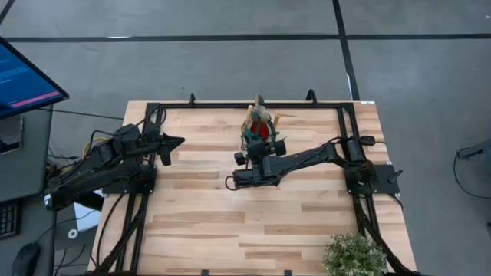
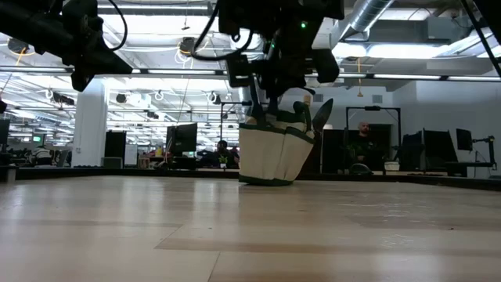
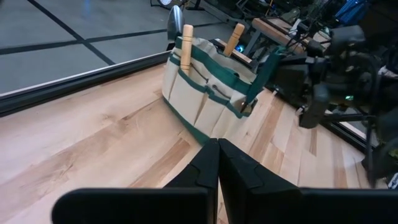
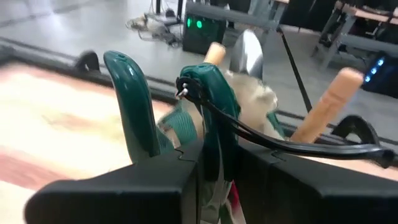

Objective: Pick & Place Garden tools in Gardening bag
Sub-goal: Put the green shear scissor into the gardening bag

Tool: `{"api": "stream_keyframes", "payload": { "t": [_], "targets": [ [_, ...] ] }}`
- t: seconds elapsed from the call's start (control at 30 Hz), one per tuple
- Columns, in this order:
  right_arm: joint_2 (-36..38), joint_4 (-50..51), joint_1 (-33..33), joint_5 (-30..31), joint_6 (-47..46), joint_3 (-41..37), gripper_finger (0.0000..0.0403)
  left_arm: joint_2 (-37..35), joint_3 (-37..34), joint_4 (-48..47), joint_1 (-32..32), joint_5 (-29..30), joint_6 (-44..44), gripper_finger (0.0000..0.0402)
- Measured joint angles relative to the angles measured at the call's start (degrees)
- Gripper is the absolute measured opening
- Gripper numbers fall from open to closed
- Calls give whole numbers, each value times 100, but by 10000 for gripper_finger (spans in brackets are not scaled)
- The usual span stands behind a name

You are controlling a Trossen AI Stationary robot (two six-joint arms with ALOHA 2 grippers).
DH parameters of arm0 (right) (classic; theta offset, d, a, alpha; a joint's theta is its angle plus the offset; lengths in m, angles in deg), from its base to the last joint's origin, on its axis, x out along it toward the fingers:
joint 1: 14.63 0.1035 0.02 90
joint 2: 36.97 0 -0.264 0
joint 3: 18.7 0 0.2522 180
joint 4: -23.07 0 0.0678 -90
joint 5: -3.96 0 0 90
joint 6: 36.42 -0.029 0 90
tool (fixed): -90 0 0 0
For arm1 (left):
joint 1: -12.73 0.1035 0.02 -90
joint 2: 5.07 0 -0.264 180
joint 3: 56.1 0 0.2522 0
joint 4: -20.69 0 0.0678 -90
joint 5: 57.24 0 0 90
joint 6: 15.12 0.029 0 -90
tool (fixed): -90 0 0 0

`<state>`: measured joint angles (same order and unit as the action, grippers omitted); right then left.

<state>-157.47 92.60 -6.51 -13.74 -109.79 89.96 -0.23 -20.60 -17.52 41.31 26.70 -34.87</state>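
The beige gardening bag (image 1: pixel 259 126) with teal trim stands on its base at the far middle of the table and leans a little in the low view (image 2: pixel 270 157). Two wooden trowel handles (image 3: pixel 186 43) (image 3: pixel 235 38) and a silver blade (image 4: pixel 249 53) stick out of it. My right gripper (image 4: pixel 214 155) (image 1: pixel 261 144) is right at the bag's near side, above its rim, shut on the teal-handled pruning shears (image 4: pixel 186 106). My left gripper (image 1: pixel 178 141) (image 3: pixel 217 146) hangs shut and empty over the table's left part. My right gripper pinches one teal handle of the shears (image 4: pixel 216 118) between its two fingers. The other handle (image 4: pixel 134 93) stands free beside one finger. The fingers come from the table's near-right side, slanting slightly down toward the bag. The fingers hide the blades; I cannot tell whether the shears touch the bag.
A green leafy plant (image 1: pixel 354 255) stands at the table's near right corner. A black frame rail (image 1: pixel 253 103) runs along the far edge just behind the bag. Bare wood (image 1: pixel 207 222) spreads across the near half. People and desks show in the room beyond.
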Motion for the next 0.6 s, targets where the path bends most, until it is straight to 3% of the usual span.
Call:
{"api": "stream_keyframes", "payload": {
  "t": [0.47, 0.6],
  "targets": [
    [-263, -54, -153, -661, 2, -14, 52, 19, 0, 4, 0, 1, -2, 8],
    [-259, -65, -229, -924, 213, -10, 76, 19, 0, 7, 0, 1, -2, 8]
  ]
}}
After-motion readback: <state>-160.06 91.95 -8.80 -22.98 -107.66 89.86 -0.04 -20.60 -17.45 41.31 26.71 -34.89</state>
